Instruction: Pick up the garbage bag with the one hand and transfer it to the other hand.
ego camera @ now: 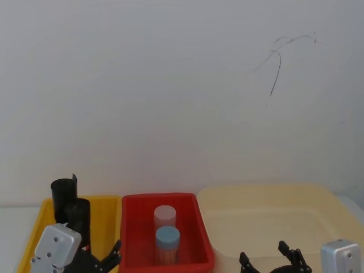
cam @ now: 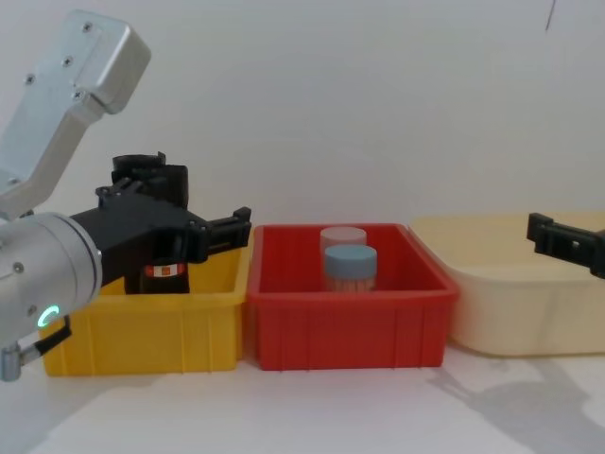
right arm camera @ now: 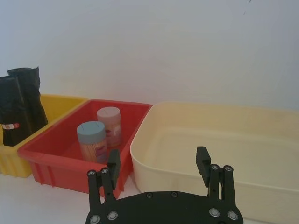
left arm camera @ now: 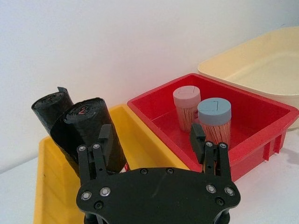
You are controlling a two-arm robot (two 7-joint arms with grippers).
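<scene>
Chest view | yellow bin (cam: 142, 326) holds garbage bag (cam: 163, 271) upright, not yet lifted | left gripper (left arm camera: 150, 133), fingers spread, over that bin, near bag | right gripper (right arm camera: 158, 157), fingers spread, well right of bin | grasp, handover remain

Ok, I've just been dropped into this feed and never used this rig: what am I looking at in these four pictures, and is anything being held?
It is a two-armed robot at a table. One picture looks down from its head, one looks across from its chest, and one rides on each wrist, so the black claws low in those are that arm's own gripper. Three containers sit side by side: a yellow bin with the labelled garbage bag and a plain roll, a red bin with two small jars, and a cream tub. The left gripper hangs open beside the garbage bag. The right gripper is open near the cream tub. Nothing is held.
</scene>
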